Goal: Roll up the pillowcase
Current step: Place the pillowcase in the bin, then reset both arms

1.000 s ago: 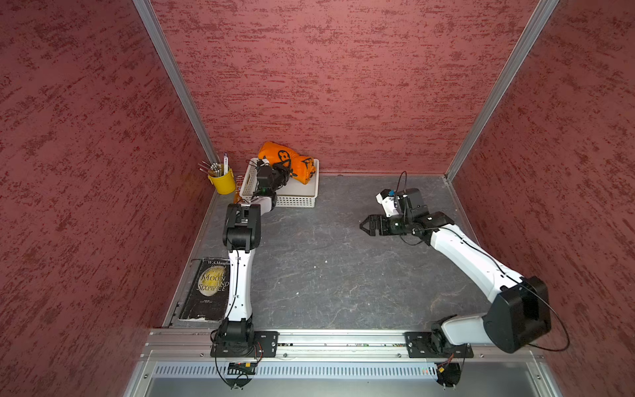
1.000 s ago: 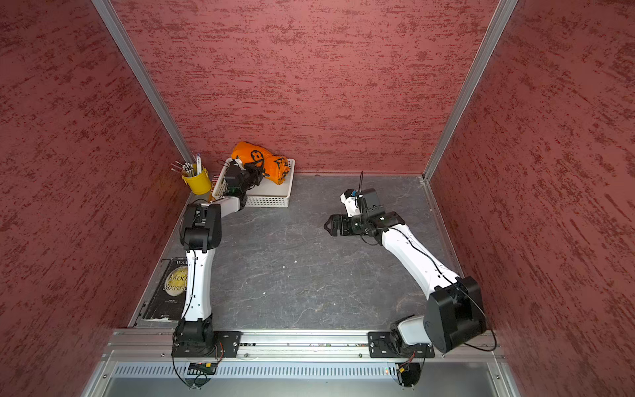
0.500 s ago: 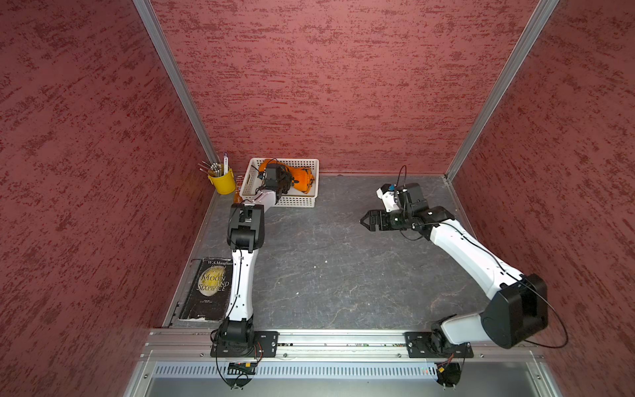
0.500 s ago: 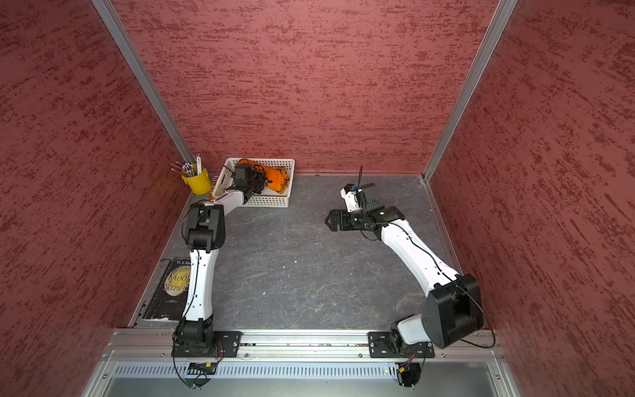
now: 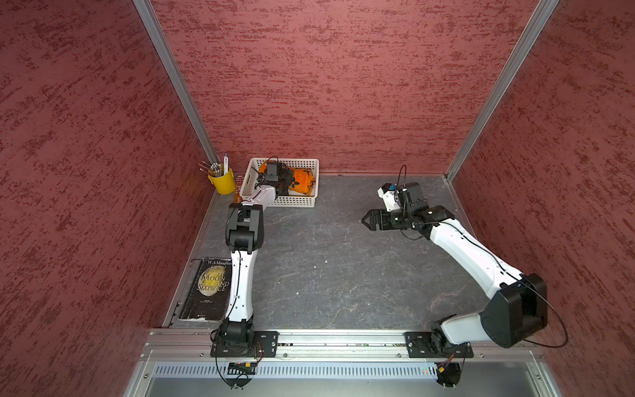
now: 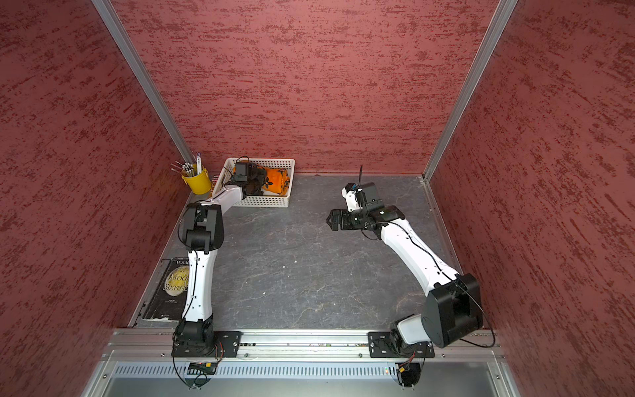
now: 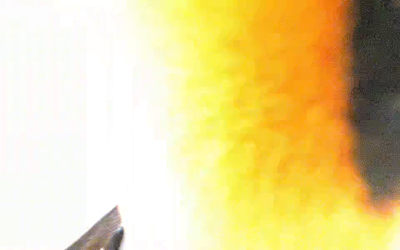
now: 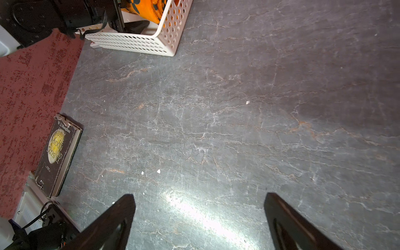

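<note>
At the far left corner of the table (image 5: 326, 268), just beside the yellow pen cup (image 5: 223, 180), we find the white basket (image 5: 295, 203) with the pillowcase (image 5: 304, 180) lying inside it as a compact orange bundle. The left gripper (image 5: 287, 182) is dipped into the basket right on top of that bundle, with orange cloth showing on both sides of it. Our worry starts here: its jaws stand open and have let go of the cloth, but we can hardly see them. The wrist camera's body hides them in both top views, and the left wrist view is washed out to a white and orange blur with only one finger (image 7: 108, 229) showing. If a fold is caught on a finger when the arm lifts, we judge the bundle could be dragged up and come loose. If the gripper catches the perforated wall, the light basket might tip or slide into the cup. Nor can we tell whether the bundle is a tidy roll, and soft cloth left unheld may spring open. Further right, across the bare middle of the table and well apart from the basket, the right gripper (image 5: 369, 220) hovers with its jaws spread wide and nothing between them. So the pillowcase lies far off to its left, close only to the left gripper.
</note>
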Controlling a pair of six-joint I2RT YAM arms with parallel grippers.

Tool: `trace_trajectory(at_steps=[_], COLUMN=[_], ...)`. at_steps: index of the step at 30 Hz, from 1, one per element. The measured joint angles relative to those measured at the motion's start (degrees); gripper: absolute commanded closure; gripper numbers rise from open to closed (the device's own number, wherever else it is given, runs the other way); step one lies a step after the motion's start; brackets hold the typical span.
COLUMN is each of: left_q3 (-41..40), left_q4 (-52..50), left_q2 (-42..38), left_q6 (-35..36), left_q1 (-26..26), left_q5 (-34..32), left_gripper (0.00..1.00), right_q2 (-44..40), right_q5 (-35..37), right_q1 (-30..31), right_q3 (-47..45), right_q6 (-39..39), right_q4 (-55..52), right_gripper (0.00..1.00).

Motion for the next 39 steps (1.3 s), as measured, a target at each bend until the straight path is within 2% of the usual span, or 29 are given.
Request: trace_trajectory(at_steps=[11,20,26,31,35,39], left_q3=[-9.7,-19.1,-30.1,-42.2,-59.0,-79.2], left_q4=[-11.0,-15.1,-15.9,-15.2,-11.0,-1.0], left_q2=[-16.3,-26.9,-40.3,-55.7,-69.6,-80.9], left_q6=[-0.2,2.7,12.8,25.2,34.8,45.4], left_q1=[-0.8,-1.1,-2.1,-3.2,-2.4,-0.2], left_q5=[1.2,1.0,-1.8,-9.7,-17.7,-25.5], left_gripper=[0.0,0.0,0.0,0.0,0.0,0.0], right_q2=[-0.8,-7.2,-14.9,-16.6,-14.4,-10.6], right_q5=[-0.3,1.3,10.6,22.6,31.6,39.1], right_q1=[0.0,0.0,-0.1,-0.2,-0.2,-0.4], right_q3=[-4.2,-10.0,-18.8,-25.2,-30.1,-37.6], right_q6=[0.0,0.4,0.5,-1.7,-6.0,-12.0], right_q4=[4.7,8.8,13.9,20.0,29.5,44.4], right_gripper=[0.02,0.02,0.01,0.01,0.01,0.01])
